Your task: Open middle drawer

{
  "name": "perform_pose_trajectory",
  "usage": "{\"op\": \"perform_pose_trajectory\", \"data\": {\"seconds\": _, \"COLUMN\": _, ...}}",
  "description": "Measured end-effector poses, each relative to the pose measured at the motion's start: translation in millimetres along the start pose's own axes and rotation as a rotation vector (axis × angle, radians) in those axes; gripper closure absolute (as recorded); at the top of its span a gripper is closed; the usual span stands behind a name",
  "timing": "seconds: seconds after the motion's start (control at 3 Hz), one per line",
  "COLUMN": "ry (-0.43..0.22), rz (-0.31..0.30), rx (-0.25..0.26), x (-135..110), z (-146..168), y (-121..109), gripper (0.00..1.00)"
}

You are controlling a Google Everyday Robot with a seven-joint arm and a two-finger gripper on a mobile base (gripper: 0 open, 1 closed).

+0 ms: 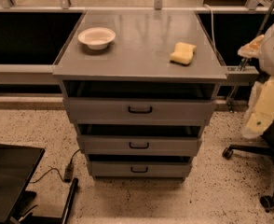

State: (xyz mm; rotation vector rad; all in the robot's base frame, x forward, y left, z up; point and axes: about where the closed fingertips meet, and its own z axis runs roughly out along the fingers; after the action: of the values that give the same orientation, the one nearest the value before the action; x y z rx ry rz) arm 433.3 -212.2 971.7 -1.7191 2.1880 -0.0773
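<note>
The hand point(260, 113) hangs at the right edge of the view, a pale cream shape at the end of the white arm point(273, 45). It is above tabletop height beside the right side of the grey cabinet point(71, 111) and well apart from it. It touches none of the drawers and holds nothing that can be seen. From this angle I cannot tell whether it is wide or narrow.

The middle drawer point(104, 145) is the second of three grey fronts stacked under the tabletop point(137, 45). Its front is low and flat, with a small black loop handle point(139, 145) at its centre and a dark gap along its upper edge. It sits no further out than the fronts above and below it. The top drawer point(99, 110) is taller and wider. The bottom drawer point(109, 169) is the narrowest and has the smallest handle.

On the tabletop a white bowl point(96, 37) stands upright near the left rear. A yellow sponge point(183, 53) lies flat toward the right, well apart from the bowl.

The black wheeled base of an office chair point(263, 155) stands on the speckled floor point(211, 190) below the hand. At lower left a flat black panel point(9, 176) rests on the floor, and a thin cable point(51, 171) runs between it and the cabinet's foot.
</note>
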Motion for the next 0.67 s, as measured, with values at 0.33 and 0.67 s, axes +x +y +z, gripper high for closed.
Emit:
{"op": "perform_pose_trajectory", "data": {"seconds": 0.33, "ry": -0.111, "rz": -0.05, "rx": 0.001, "x": -6, "z": 21, "y": 32, "gripper": 0.0}}
{"op": "perform_pose_trajectory", "data": {"seconds": 0.67, "ry": -0.263, "rz": -0.081, "rx": -0.019, "x": -15, "z": 71, "y": 76, "gripper": 0.0}}
